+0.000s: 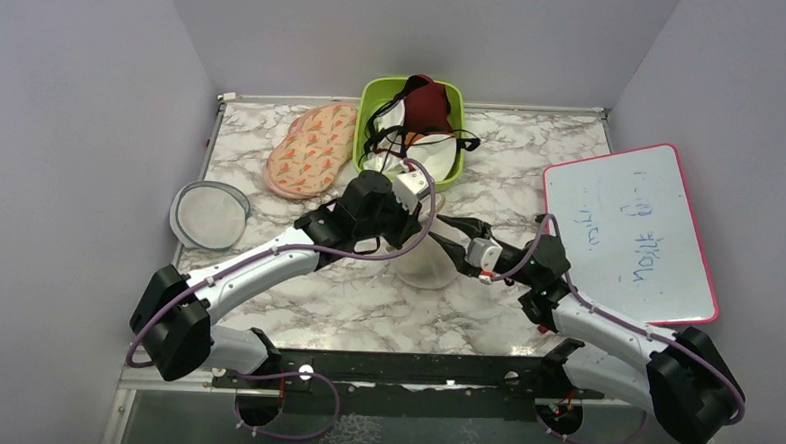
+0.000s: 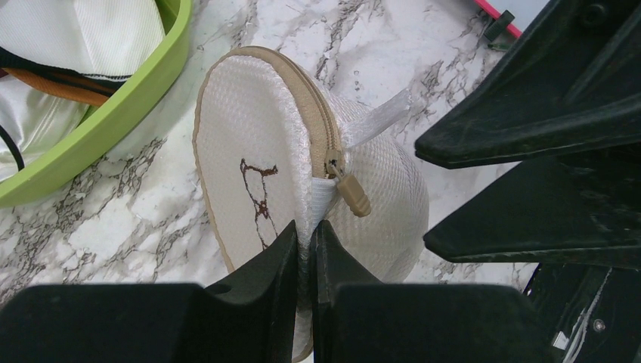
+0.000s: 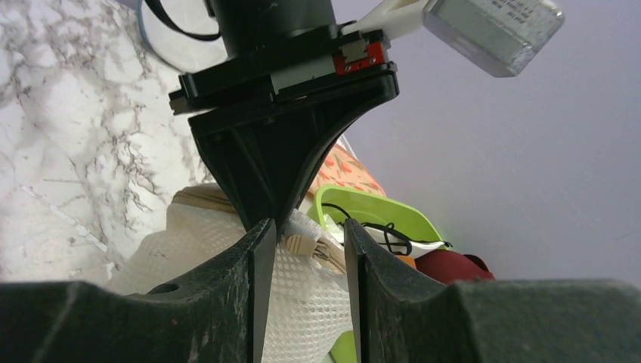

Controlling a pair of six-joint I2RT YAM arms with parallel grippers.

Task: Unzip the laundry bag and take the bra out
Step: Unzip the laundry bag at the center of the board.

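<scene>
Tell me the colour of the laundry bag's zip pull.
Tan zip pull, clearest in left wrist view.

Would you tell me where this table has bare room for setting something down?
Bare marble lies between the green basket and the whiteboard, and on the near side of the laundry bag. It is crowded mid-table, where the left gripper and right gripper meet at it.

Count: 1 laundry bag (image 2: 249,151), 1 green tub (image 1: 449,167), 2 overlapping pink floral pads (image 1: 315,147), 1 grey-rimmed mesh disc (image 1: 210,215), 1 pink-framed whiteboard (image 1: 629,232), 1 maroon garment (image 1: 429,101); white cloths in the tub too bunched to count.
</scene>
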